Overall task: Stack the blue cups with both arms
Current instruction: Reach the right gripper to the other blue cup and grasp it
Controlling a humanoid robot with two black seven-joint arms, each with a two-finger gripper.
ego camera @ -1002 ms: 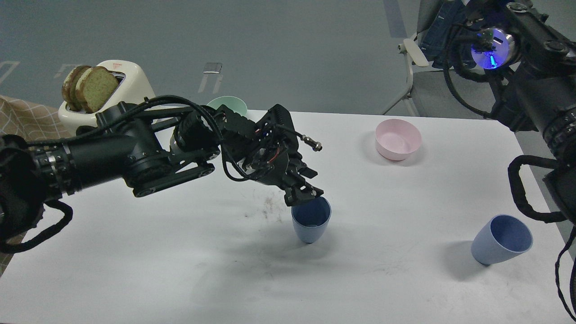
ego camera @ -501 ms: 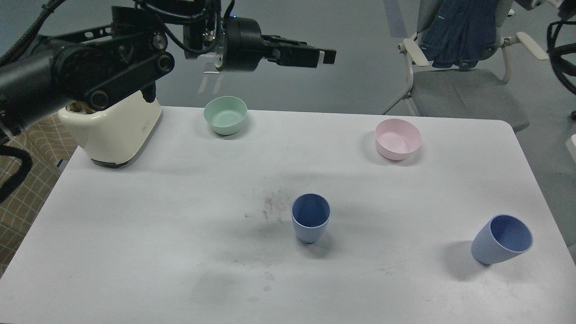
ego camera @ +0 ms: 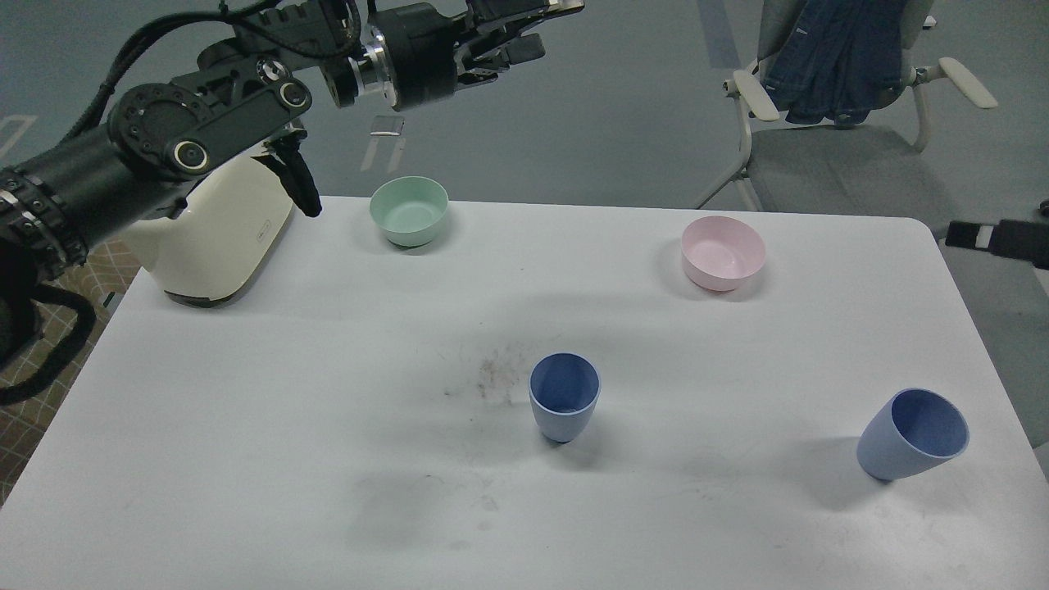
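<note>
Our left gripper [ego camera: 524, 29]: raised, jaws apart, empty. Far below it, two blue cups [ego camera: 564, 397] [ego camera: 912, 434], well apart. Our right gripper [ego camera: 983, 239]: jaw state indiscernible.

Open table [ego camera: 328, 393] surrounds both blue cups [ego camera: 564, 397]; bowls [ego camera: 408, 210] and toaster [ego camera: 217, 238] crowd the far edge.

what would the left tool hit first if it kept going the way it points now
Probably nothing: the left tool points right and slightly up, high beyond the table, toward the picture's top edge. Its line passes left of the chair, though depth is unclear.
</note>
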